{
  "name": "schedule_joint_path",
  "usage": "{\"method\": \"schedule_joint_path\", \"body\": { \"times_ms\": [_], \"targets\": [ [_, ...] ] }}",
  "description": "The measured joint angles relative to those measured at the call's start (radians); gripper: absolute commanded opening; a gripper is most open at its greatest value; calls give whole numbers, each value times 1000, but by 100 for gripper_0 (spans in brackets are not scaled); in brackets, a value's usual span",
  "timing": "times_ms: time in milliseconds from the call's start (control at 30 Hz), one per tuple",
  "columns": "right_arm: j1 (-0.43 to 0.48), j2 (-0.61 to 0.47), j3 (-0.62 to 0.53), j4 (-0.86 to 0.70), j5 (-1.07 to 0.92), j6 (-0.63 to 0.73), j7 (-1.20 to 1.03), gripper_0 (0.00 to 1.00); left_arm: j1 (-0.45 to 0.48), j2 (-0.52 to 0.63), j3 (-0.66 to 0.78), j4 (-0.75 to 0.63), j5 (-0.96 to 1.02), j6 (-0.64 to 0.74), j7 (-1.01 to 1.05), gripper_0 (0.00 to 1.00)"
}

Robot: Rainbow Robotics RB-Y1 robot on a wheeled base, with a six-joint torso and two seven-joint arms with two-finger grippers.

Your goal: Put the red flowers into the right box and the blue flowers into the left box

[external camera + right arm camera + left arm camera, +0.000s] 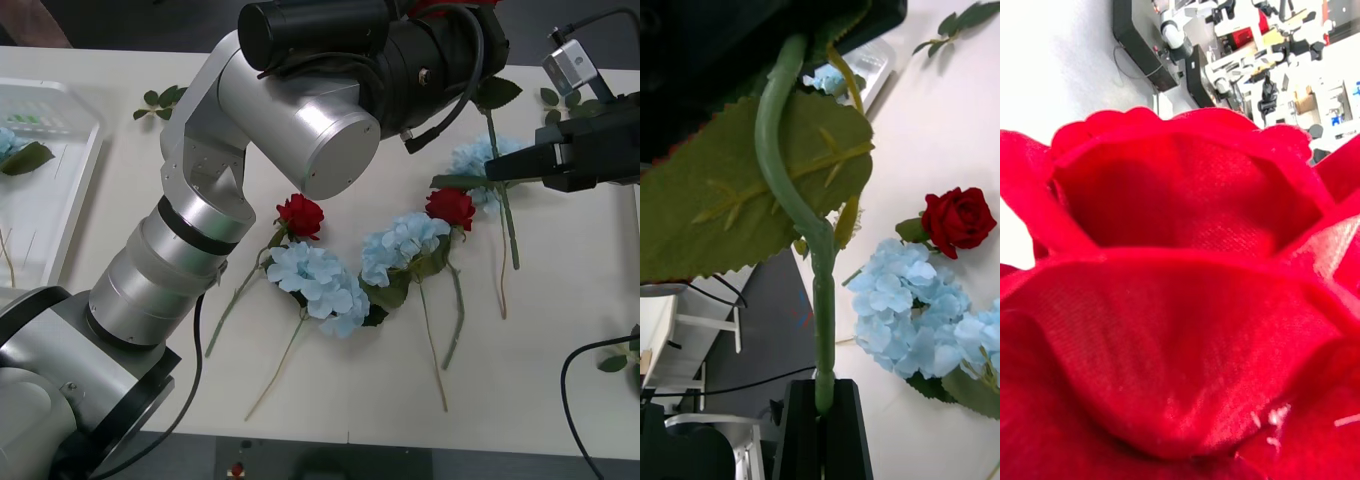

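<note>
White table (pixel 560 300), lab benches and cables seen beyond it. Landmark taken: the blue flowers (pixel 320 283) lying in a loose row at table centre.

Red flowers (pixel 299 215) are scattered among that row, one bloom just behind the left cluster, another (pixel 451 206) touching the middle cluster. The left box (pixel 60 190) is set well to the left of the row, a blue head and leaf already inside it.

Right gripper (pixel 824 420), to the right of the row and raised off the table, is clamped on a green stem (pixel 794 195) with a big serrated leaf (pixel 730 202); the stem is pinched between the black fingers (pixel 801 435). Its bloom cannot be made out.

Left arm is reached over and behind the row; a red bloom (pixel 1180 300) is pressed against its wrist camera. Whether the left fingers are closed cannot be told.

Judgement: transport under way. The held stem is best kept lifted high so trailing leaves are not dragged through the row, and released only once fully over the matching box.
</note>
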Motion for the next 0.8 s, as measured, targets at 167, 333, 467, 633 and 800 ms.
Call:
{"method": "schedule_joint_path", "body": {
  "times_ms": [167,333,467,633,800],
  "targets": [
    [0,31,-20,0,-24,0,0,0,0,2,1,0,0,-15,0,14],
    [0,33,-20,0,-41,-14,1,0,0,2,1,0,0,-14,0,100],
    [0,33,-20,0,-46,-14,3,0,0,2,1,0,0,-14,0,100],
    [0,33,-20,0,-46,-14,12,0,0,2,1,0,0,-14,0,100],
    [0,33,-20,0,-45,-14,12,0,0,2,1,0,0,-14,0,100]
  ]
}}
